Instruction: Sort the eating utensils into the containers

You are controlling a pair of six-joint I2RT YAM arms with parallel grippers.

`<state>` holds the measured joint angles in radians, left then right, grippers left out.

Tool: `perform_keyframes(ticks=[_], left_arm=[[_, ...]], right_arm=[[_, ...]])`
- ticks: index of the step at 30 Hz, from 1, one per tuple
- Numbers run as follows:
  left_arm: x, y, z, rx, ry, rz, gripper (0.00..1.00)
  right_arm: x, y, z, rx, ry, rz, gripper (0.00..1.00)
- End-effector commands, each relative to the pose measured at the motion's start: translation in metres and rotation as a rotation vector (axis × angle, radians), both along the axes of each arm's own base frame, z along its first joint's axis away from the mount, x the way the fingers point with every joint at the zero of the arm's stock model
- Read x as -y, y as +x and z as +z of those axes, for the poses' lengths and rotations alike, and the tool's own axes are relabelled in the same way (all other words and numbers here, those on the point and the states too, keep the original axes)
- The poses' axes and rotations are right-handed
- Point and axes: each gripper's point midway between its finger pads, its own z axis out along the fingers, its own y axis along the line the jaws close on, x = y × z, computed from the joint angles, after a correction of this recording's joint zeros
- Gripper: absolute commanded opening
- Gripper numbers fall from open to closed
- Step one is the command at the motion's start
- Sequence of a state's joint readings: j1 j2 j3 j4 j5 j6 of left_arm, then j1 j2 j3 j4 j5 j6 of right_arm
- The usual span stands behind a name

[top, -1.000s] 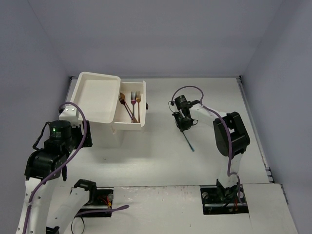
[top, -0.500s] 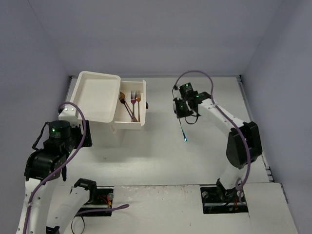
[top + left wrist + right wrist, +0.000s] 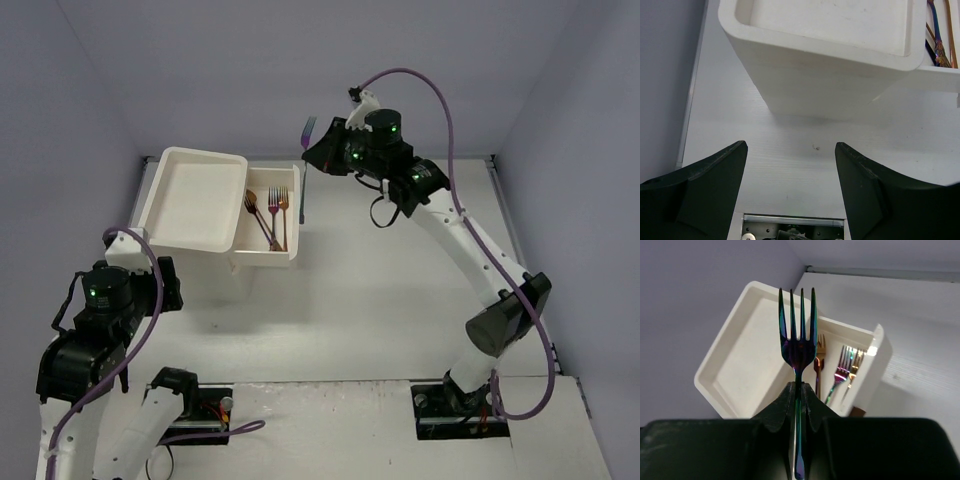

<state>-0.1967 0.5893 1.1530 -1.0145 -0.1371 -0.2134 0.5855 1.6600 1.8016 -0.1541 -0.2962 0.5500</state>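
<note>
Near left: left gripper (image 3: 790, 146), black fingers (image 3: 715, 175) spread wide apart with nothing between them, poised over the bare white table (image 3: 380, 320) just short of the white drawer unit (image 3: 195, 200)

Farther in on the left: that drawer unit standing on the table, its top a shallow rimmed tray with nothing in it; in the left wrist view, the near wall of the unit close ahead of the open fingers, not touching them

On the right side of the unit: one drawer (image 3: 268, 258) pulled out to the right, with a small dark brown handle (image 3: 300, 215) on its right face. Lying in it, three forks (image 3: 275, 212) side by side, tines toward the far wall, two gold and one with a pink-purple sheen, handles converging toward the near end

Far centre, above and just right of the open drawer: right gripper (image 3: 799, 390) held high off the table on a long outstretched arm, clamped tight on the neck of an iridescent rainbow fork (image 3: 799, 340). Fork upright between the closed fingers, four tines pointing away from the wrist, slim handle running back through the grip. Seen from the wrist, tines lined up over the tray top and the drawer beyond; from above, purple tines (image 3: 308, 128) showing left of the gripper, clear of the drawer and not touching it
</note>
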Motion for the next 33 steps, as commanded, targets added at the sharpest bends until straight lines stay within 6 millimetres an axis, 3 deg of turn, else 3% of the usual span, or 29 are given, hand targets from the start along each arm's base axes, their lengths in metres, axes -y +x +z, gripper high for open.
perform_keyframes(ticks=[1,5,11,16,21,25,29,33], left_arm=[[0.000,0.008,0.018,0.056,-0.011,0.013,0.68],[0.000,0.010,0.017,0.047,-0.008,0.012,0.68],[0.001,0.010,0.016,0.042,-0.007,0.012,0.68],[0.001,0.011,0.015,0.035,-0.006,0.012,0.68],[0.005,0.013,0.014,0.028,-0.009,-0.009,0.68],[0.006,0.015,0.018,0.035,-0.013,-0.018,0.68],[0.001,0.013,0.074,0.183,-0.024,0.003,0.68],[-0.010,0.027,0.119,0.254,0.027,0.053,0.68]], right_arm=[[-0.051,0.012,0.028,0.009,0.203,0.057,0.00],[-0.080,0.023,0.002,-0.047,0.224,0.059,0.00],[-0.104,0.022,-0.026,-0.108,0.221,0.097,0.01],[-0.116,0.013,-0.040,-0.132,0.202,0.157,0.14],[-0.115,0.004,-0.039,-0.112,0.185,0.200,0.35],[-0.105,0.000,-0.032,-0.075,0.161,0.198,0.42],[-0.072,0.005,-0.028,-0.033,0.104,0.134,0.48],[-0.024,0.018,-0.027,0.034,0.006,-0.003,0.50]])
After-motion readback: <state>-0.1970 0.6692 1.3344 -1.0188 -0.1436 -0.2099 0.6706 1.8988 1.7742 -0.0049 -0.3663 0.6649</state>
